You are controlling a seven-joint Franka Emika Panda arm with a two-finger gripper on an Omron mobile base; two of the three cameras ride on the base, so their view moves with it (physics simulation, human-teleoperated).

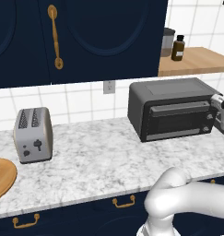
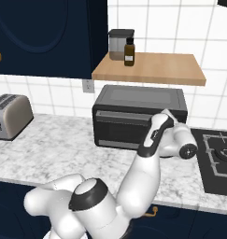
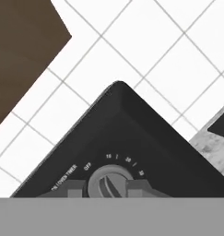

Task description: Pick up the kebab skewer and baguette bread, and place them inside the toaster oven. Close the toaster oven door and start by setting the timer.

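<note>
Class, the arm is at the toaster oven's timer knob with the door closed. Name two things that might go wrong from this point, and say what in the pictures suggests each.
1. The jaws sit open around the timer knob, not gripping its narrow ridge; they may slip as the hand turns, leaving the timer near OFF.

2. The hand works close to the toaster oven at its right edge, and a hard twist might nudge the oven along the marble counter.

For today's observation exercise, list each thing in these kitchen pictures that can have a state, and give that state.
toaster oven door: shut.
timer knob: not gripped, between the fingers.
gripper: open around the timer knob at the toaster oven front's right end.
silver toaster: slots empty, upright on the counter.
wall cabinet door: shut.
brown bottle: capped, upright on the shelf.
</note>
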